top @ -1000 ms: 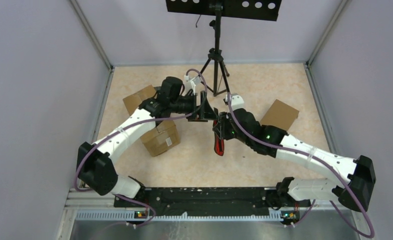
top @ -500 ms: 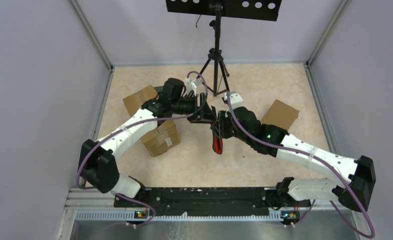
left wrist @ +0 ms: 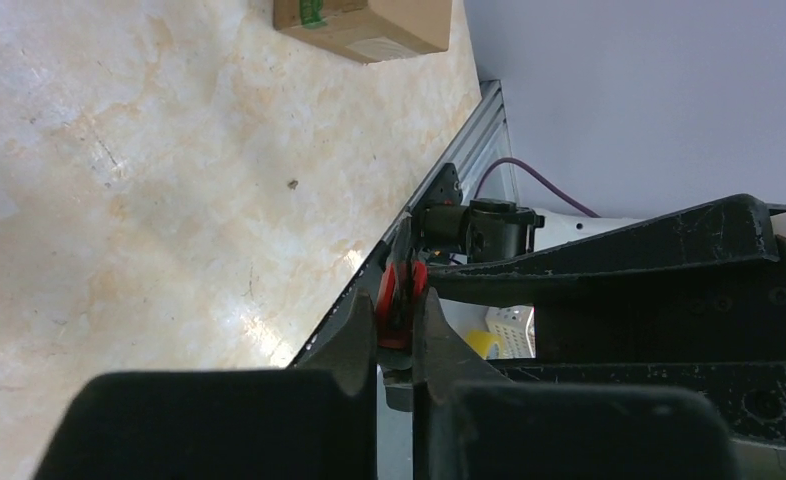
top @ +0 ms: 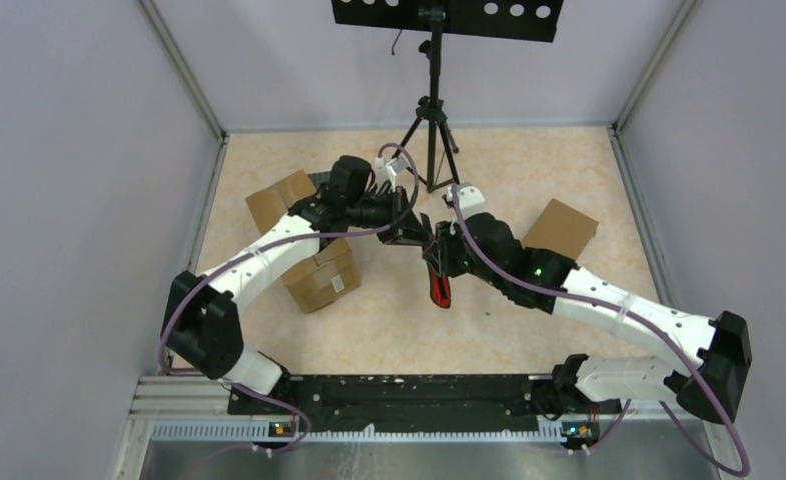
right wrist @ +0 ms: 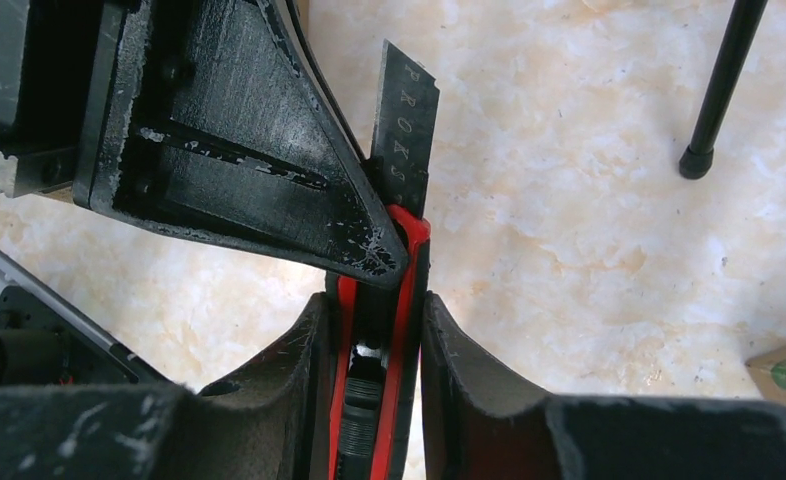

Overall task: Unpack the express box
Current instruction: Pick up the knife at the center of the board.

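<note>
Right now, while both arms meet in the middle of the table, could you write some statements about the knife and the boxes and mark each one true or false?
1. The right fingers grip the utility knife by its red handle. True.
2. The blade is drawn in. False: the blade sticks out past the handle.
3. The left fingers are closed on the same knife. True.
4. There is only one cardboard box. False: there are three, the far-left box, the labelled box and the right box.
5. The knife is cutting a box. False: it is held apart from all the boxes, over bare table.
</note>
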